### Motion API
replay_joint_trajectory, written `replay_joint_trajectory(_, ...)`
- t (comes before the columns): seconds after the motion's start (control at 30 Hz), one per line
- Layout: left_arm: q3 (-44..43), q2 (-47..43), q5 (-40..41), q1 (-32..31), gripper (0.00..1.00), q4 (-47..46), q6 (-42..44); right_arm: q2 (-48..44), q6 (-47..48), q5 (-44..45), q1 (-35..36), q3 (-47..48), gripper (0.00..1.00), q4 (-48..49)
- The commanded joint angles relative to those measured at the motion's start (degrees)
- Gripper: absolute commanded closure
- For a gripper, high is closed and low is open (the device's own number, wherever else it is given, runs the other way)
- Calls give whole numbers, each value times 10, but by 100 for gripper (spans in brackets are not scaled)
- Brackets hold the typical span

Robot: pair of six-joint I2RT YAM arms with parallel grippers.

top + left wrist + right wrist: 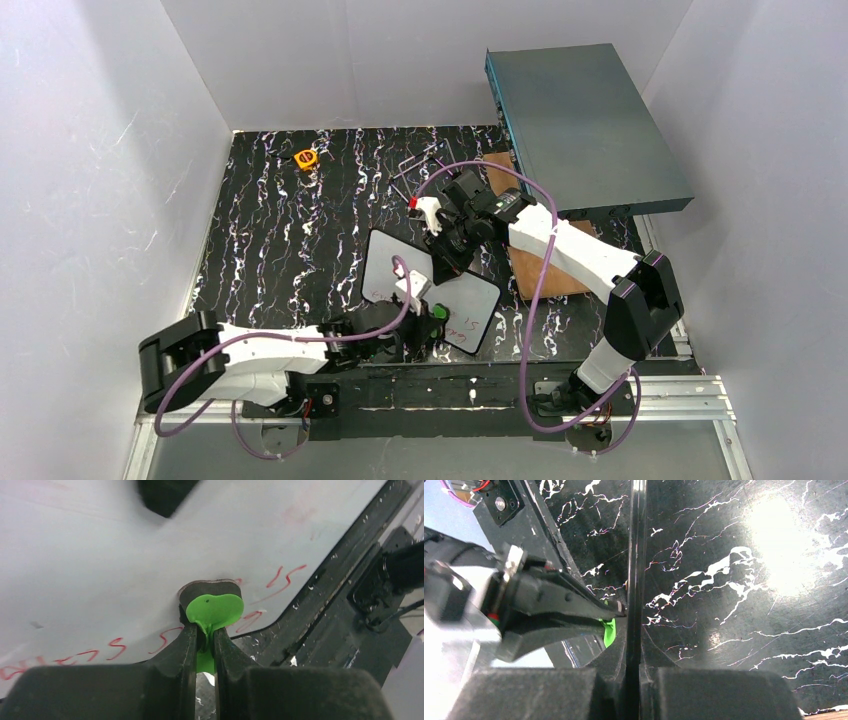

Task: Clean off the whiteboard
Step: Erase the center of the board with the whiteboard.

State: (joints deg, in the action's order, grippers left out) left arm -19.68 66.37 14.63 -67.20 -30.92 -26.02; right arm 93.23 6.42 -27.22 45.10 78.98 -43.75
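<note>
The whiteboard (385, 265) stands tilted near the table's front, its white face (100, 555) carrying red handwriting along the lower part. My right gripper (447, 255) is shut on its thin black upper edge (636, 540), seen edge-on between my fingers (633, 630). My left gripper (205, 630) is shut on a green eraser (215, 610), whose dark pad is pressed against the board's face beside the red writing. From above, the eraser (439, 312) sits at the board's lower right part. In the right wrist view the left gripper's fingers and a bit of the green eraser (609, 630) show just left of the board's edge.
A large grey-teal metal box (585, 125) lies at the back right, partly over a brown wooden board (545, 270). A small orange object (306, 158) and thin black rods (415, 165) lie at the back. A white piece with a red tip (425, 207) is beside the right wrist.
</note>
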Motion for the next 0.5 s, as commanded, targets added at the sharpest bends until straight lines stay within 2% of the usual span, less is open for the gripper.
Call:
replay_joint_trajectory(0.0,-39,53,4,-29,100,-40,0,9,38,-24,18,11,99,17)
replay_joint_trajectory(0.3,-79,105,-4,-43,100,-57,16,5,39,-22,18,9,99,18)
replay_joint_trajectory(0.47,-69,68,86,-41,100,-17,25,4,38,-23,18,8,99,19)
